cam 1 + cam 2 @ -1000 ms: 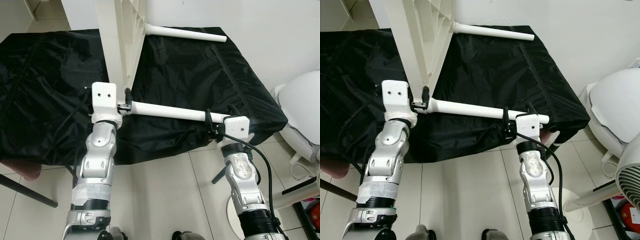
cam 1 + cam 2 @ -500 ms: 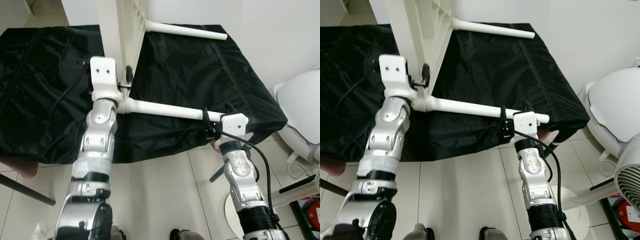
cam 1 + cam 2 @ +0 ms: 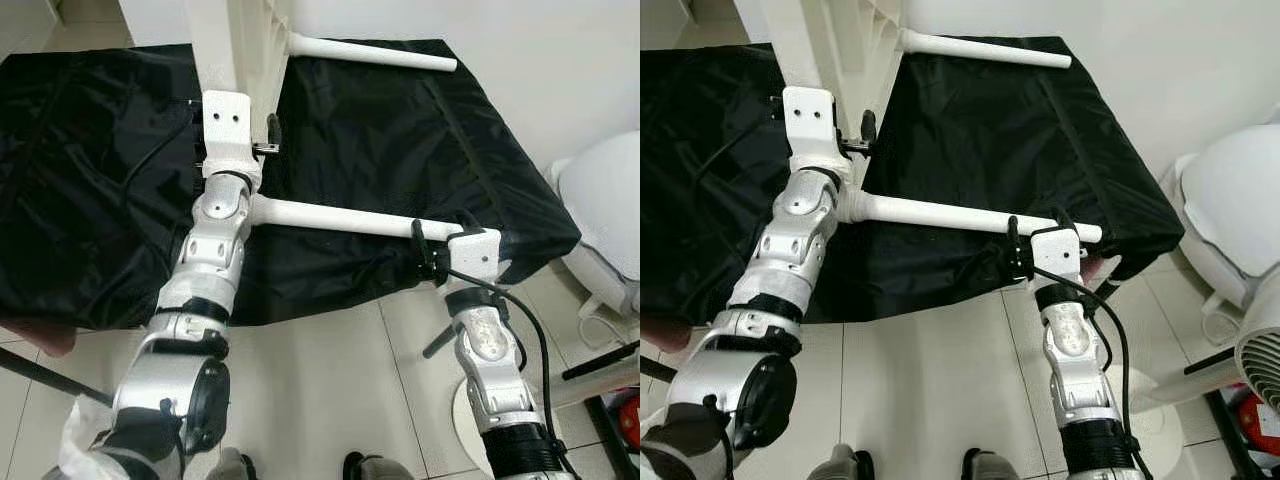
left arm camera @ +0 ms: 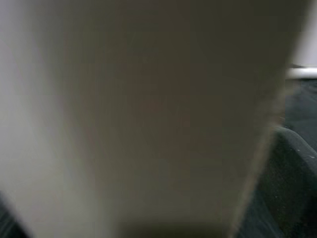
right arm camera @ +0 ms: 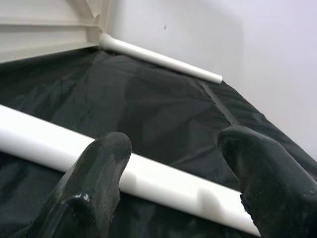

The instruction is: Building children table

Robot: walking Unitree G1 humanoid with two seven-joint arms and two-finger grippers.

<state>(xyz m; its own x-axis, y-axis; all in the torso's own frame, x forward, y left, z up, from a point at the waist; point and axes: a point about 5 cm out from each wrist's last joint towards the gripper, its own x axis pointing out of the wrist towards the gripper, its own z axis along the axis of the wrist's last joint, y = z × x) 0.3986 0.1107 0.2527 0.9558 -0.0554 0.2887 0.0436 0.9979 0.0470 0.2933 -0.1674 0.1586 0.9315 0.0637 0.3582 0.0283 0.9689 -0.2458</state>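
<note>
The white table top (image 3: 240,40) stands on its edge on a black cloth (image 3: 90,180). Two white legs stick out from it to the right: a far leg (image 3: 370,52) and a near leg (image 3: 340,215). My left gripper (image 3: 236,118) is pressed against the panel's near edge, just above where the near leg joins; the left wrist view is a blurred white surface (image 4: 148,119). My right gripper (image 3: 442,232) is open at the near leg's free end. Its fingers (image 5: 94,183) stand wide apart, with the leg (image 5: 158,181) running across behind them.
The black-covered surface ends at a front edge (image 3: 330,290) over tiled floor (image 3: 320,400). A rounded white appliance (image 3: 605,200) and a fan (image 3: 1265,355) stand at the right. A dark rod (image 3: 50,385) crosses the floor at the lower left. A white wall is behind.
My left arm has risen and moved forward, from the base of the near leg up to the panel's edge. The right gripper has stayed at the leg's free end.
</note>
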